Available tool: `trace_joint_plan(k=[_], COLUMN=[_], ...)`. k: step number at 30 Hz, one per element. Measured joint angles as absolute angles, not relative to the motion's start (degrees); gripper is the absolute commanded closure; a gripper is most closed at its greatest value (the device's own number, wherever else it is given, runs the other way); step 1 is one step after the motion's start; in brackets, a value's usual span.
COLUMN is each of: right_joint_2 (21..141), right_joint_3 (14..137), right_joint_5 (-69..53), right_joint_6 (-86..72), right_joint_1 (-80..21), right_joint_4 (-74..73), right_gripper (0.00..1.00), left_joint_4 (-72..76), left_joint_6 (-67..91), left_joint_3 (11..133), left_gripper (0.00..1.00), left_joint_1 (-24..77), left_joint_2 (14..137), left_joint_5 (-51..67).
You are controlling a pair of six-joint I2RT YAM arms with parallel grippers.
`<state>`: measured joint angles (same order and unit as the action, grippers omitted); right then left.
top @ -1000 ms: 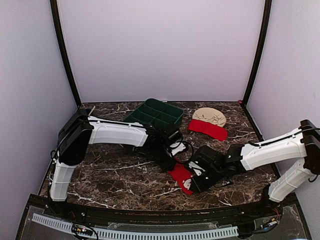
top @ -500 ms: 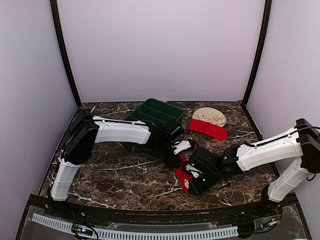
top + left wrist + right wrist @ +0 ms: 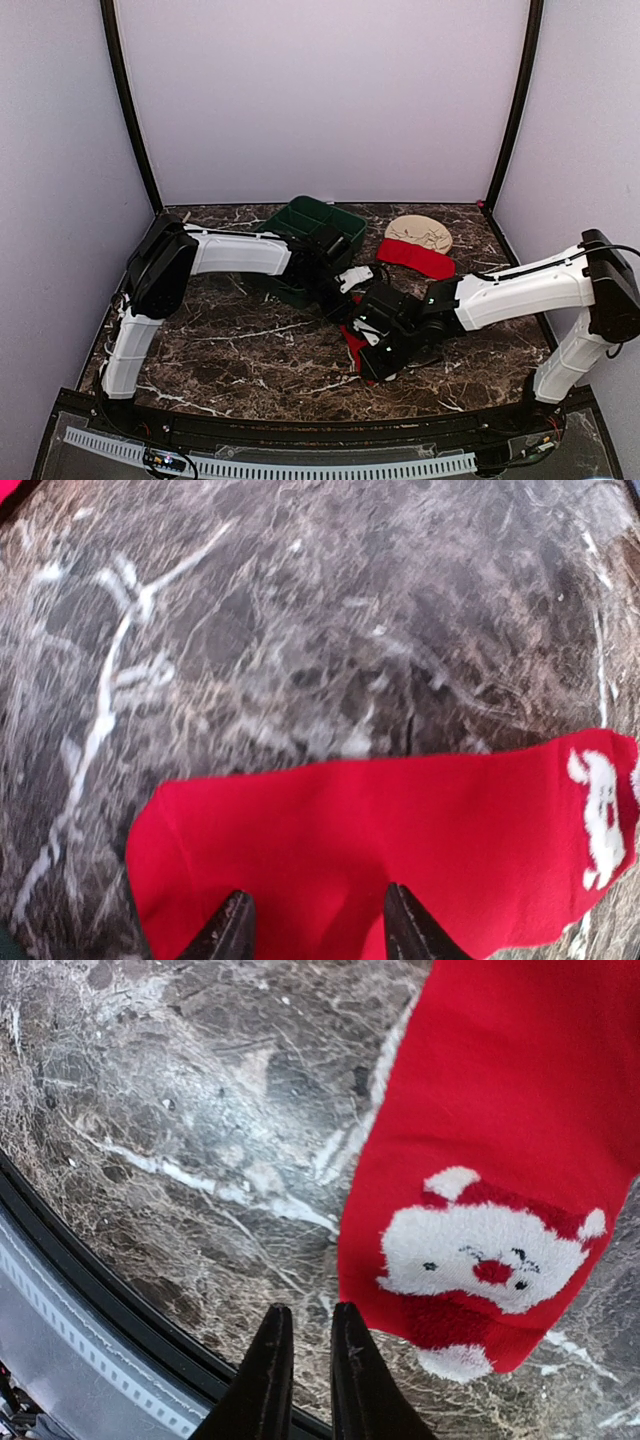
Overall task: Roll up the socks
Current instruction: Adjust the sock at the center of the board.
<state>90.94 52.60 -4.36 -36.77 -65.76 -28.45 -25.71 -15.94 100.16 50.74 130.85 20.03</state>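
Top external: sock [image 3: 351, 341] lies flat, just on the near side of the tray [image 3: 300, 215].
Left gripper [image 3: 318, 918]: parted, tips on sock's end; long axis crosses its jaws.
Right gripper [image 3: 305, 1355]: nearly closed, empty, beside the Santa end.

This looked like a robotics lab test cell: plain pale walls [image 3: 320, 100] and black corner posts [image 3: 131, 110] closed in a marble-patterned table [image 3: 230, 350] on three sides. A white left arm [image 3: 235, 255] and right arm [image 3: 520, 290] were mounted at the lower edge of the frame, behind a perforated cable strip [image 3: 300, 466].
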Motion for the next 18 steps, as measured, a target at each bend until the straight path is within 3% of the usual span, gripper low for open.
trace_joint_plan(k=[7,18], right_joint_2=[92.3,86.3], right_joint_3=[59.5,56.2], right_joint_5=[1.6,10.4], right_joint_6=[-39.6,-44.1], right_joint_1=[-67.9,-68.9], right_joint_4=[-32.3,-36.5], right_gripper=[0.79,0.72], left_joint_4=[-23.4,-22.8], left_joint_6=[-15.9,-13.2], left_joint_3=[100.7,101.1], left_gripper=[0.5,0.51], left_joint_1=[50.8,51.4], left_joint_2=[131.5,131.4], left_joint_5=[22.5,25.0])
